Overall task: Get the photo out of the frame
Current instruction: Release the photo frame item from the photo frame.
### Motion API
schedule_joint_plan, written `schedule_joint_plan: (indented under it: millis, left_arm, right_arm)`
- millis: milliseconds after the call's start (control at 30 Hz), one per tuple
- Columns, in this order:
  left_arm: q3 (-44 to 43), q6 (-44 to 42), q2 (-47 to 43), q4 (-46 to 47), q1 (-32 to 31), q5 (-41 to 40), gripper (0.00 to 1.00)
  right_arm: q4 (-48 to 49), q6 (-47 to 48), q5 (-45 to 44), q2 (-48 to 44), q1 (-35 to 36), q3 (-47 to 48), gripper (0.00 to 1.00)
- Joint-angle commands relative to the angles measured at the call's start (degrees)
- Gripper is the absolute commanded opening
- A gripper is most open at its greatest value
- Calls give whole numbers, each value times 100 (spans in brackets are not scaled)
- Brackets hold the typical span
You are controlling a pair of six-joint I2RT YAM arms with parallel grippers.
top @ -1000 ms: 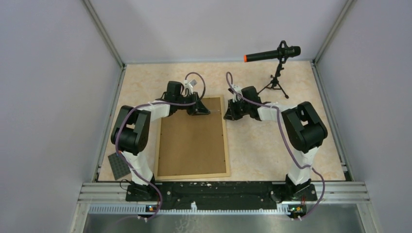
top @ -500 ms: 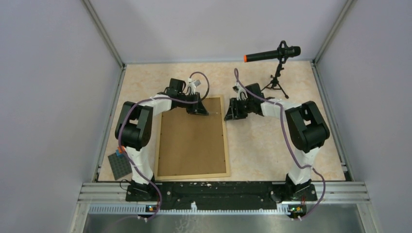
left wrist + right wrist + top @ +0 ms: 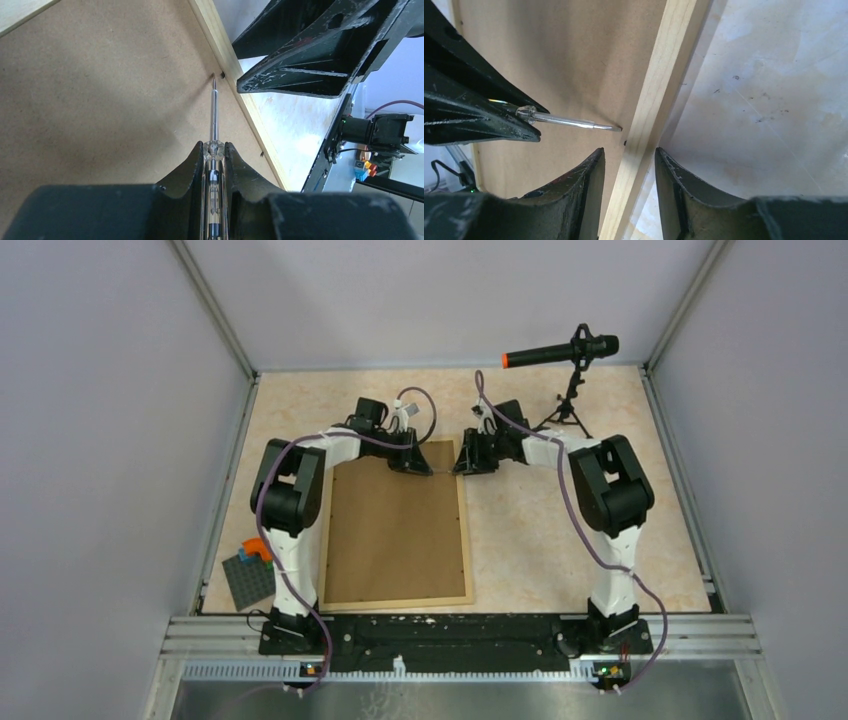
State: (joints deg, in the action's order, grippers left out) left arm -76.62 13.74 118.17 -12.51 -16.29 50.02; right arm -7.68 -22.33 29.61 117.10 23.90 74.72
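Observation:
The frame [image 3: 468,540] lies flat with its brown fibreboard back [image 3: 395,530] facing up; the photo is hidden beneath it. My left gripper [image 3: 420,468] is shut on a clear-handled screwdriver [image 3: 214,115]. The metal tip rests on the board beside a small black tab [image 3: 222,75] at the right rail's inner edge [image 3: 235,75], near the far right corner. My right gripper [image 3: 629,150] is open, one finger on each side of that light-wood rail [image 3: 659,85]. The screwdriver [image 3: 569,121] shows just ahead of it.
A microphone on a small tripod [image 3: 565,350] stands at the back right. A dark grey studded baseplate [image 3: 248,580] with a few coloured bricks [image 3: 257,550] lies at the near left, beside the left arm's base. Enclosure walls surround the table.
My right gripper opened and moved slightly back along the frame's right rail. The left arm's elbow swung a little; its gripper stays near the far right corner with the screwdriver.

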Motion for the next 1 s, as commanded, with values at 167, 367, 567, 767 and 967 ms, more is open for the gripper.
schedule_joint_plan:
  millis: [167, 367, 567, 767, 967]
  left_arm:
    - [-93, -270, 164, -88, -49, 145, 0]
    - [-6, -371, 110, -119, -62, 87, 0]
    - [10, -444, 132, -234, -67, 109, 0]
    - [-45, -425, 172, -268, -75, 210, 0]
    - [10, -426, 164, -319, -82, 202, 0]
  right_arm:
    - [-387, -429, -783, 217, 117, 259, 35]
    - [-601, -620, -1391, 132, 140, 446, 34]
    - [-780, -444, -1570, 296, 224, 844, 35]
    - [-811, -416, -1466, 435, 262, 778, 34]
    - [-813, -470, -1433, 526, 264, 724, 31]
